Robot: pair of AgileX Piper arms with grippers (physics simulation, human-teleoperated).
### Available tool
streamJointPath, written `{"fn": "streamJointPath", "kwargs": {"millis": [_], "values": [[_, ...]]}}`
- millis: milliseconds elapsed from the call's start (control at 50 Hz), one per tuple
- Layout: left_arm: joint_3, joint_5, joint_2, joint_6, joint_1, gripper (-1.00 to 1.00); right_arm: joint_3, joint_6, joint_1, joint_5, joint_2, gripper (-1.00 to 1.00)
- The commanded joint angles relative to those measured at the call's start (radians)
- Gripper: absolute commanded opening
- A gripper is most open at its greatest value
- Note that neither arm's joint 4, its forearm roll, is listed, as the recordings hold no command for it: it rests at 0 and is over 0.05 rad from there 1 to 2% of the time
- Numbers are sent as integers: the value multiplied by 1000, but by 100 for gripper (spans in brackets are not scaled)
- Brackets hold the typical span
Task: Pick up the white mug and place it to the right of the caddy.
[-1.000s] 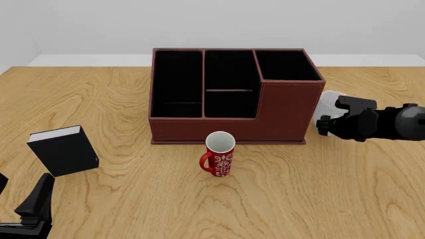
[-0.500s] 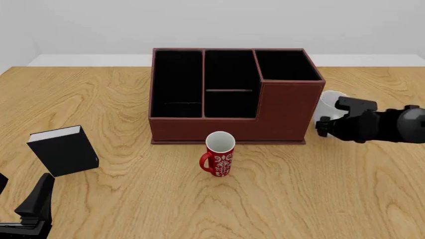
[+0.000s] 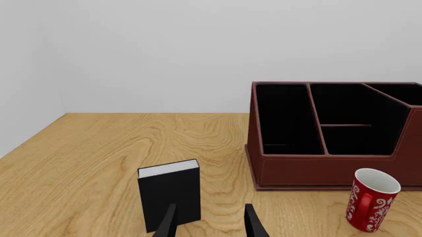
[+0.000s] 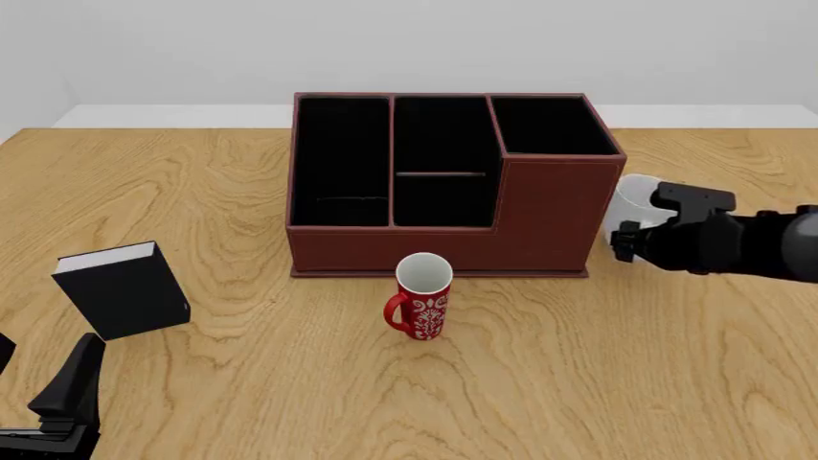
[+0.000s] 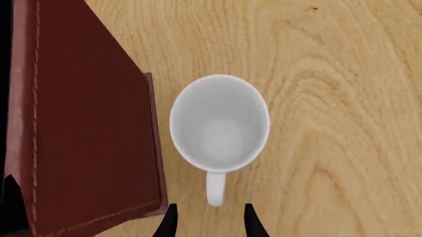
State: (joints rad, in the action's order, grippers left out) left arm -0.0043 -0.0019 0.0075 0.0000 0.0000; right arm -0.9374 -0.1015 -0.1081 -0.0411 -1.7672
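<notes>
white mug [image 5: 220,122] upright on bench [image 4: 601,364], at caddy's [image 4: 442,182] 3 o'clock, just beside, apart | right claw [image 5: 207,222] above, parted, holding nothing; handle runs toward its fingers | mug toward claw's 12 o'clock | right arm nearer; left claw [image 3: 207,222] parted, empty

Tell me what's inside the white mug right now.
Nothing: the right wrist view looks straight into the white mug and shows a bare white bottom. It stands on the table beside the caddy. The right gripper fingers are open, off the handle.
</notes>
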Motion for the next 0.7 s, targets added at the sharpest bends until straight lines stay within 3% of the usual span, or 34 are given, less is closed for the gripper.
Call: {"fn": "streamJointPath", "kwargs": {"millis": [20,700], "values": [[0,0,0,0,0,100,21,-1,-3,1,25,100],[0,0,0,0,0,100,117,-27,19,11,163,100]]}}
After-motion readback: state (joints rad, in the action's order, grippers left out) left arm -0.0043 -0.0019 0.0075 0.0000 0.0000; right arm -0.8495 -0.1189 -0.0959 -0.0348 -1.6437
